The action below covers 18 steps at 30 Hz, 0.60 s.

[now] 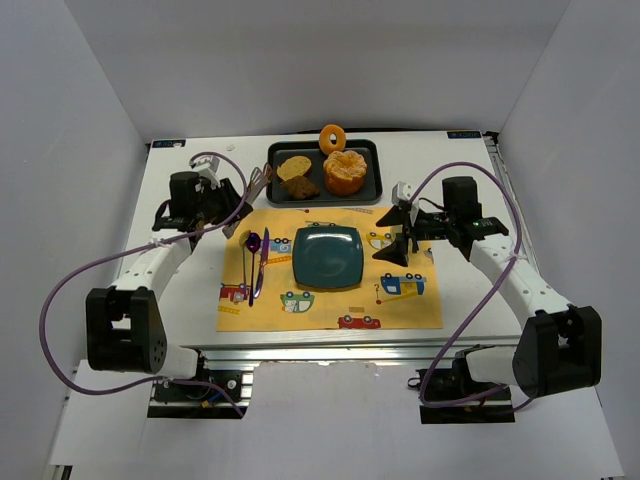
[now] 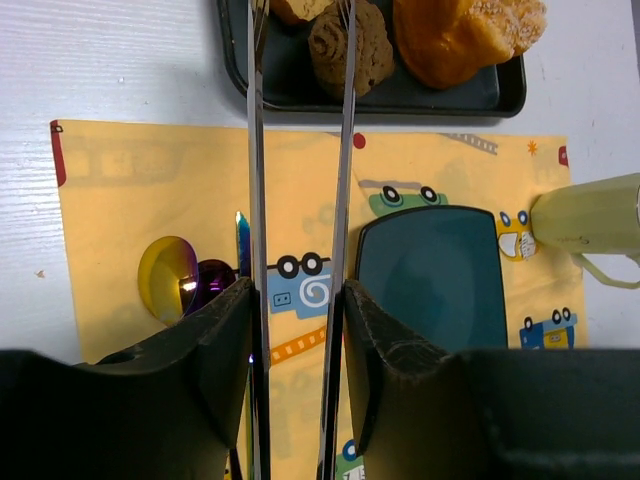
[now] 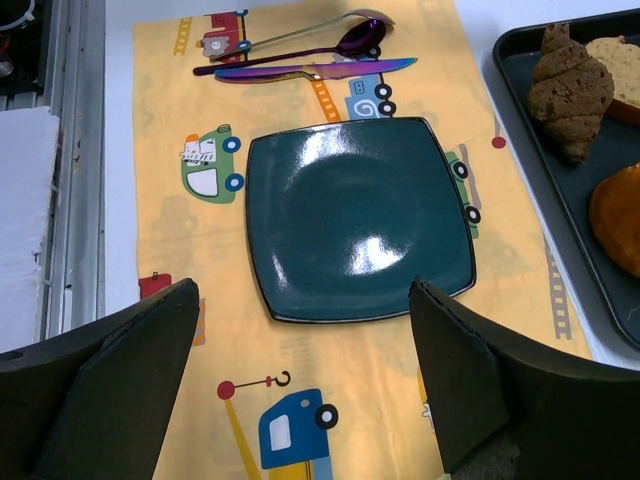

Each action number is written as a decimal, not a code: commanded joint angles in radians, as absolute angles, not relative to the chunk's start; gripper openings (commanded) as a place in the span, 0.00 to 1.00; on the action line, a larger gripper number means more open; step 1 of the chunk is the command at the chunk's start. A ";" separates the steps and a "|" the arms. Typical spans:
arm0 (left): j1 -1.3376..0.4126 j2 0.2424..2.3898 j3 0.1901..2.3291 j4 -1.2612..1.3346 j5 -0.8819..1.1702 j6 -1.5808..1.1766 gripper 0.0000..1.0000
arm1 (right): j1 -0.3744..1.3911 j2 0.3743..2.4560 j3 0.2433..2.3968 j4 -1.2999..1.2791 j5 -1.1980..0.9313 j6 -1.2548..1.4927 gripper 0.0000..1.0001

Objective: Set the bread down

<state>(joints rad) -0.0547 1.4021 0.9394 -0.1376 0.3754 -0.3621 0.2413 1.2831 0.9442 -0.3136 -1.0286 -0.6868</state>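
The bread (image 1: 300,187) is a small dark brown chunk lying in the black tray (image 1: 272,170) at the back, beside a golden slice (image 1: 294,166). In the left wrist view the bread (image 2: 365,45) sits at the top. My left gripper (image 2: 297,300) holds metal tongs (image 2: 257,200), whose two arms stand apart and reach over the tray (image 2: 400,103). The right arm of the tongs crosses the bread's middle. My right gripper (image 3: 305,380) hangs open and holds nothing over the placemat, right of the teal plate (image 3: 360,215).
An orange bun (image 1: 345,172) fills the tray's right half and a ring doughnut (image 1: 333,137) stands behind it. A purple spoon and knife (image 1: 255,260) lie on the yellow placemat (image 1: 400,310) left of the plate (image 1: 327,255).
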 commanded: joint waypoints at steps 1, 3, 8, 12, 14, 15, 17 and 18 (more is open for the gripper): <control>-0.061 1.411 0.948 -0.079 0.396 -0.410 0.49 | 0.236 1.257 0.936 -0.293 -1.060 -0.680 0.89; -0.064 1.418 0.941 -0.056 0.400 -0.429 0.50 | 0.233 1.254 0.933 -0.293 -1.060 -0.681 0.89; -0.078 1.448 0.932 -0.020 0.409 -0.458 0.51 | 0.232 1.247 0.923 -0.295 -1.061 -0.681 0.89; -0.092 1.484 0.935 -0.008 0.399 -0.476 0.52 | 0.230 1.244 0.920 -0.295 -1.062 -0.682 0.89; -0.095 1.501 0.940 -0.006 0.388 -0.482 0.51 | 0.230 1.244 0.920 -0.296 -1.065 -0.683 0.89; -0.098 1.508 0.944 -0.006 0.383 -0.480 0.51 | 0.230 1.243 0.920 -0.296 -1.065 -0.684 0.89; -0.101 1.517 0.953 -0.008 0.373 -0.480 0.52 | 0.229 1.241 0.919 -0.298 -1.063 -0.684 0.90; -0.103 1.525 0.954 -0.008 0.370 -0.482 0.52 | 0.230 1.242 0.919 -0.298 -1.065 -0.684 0.89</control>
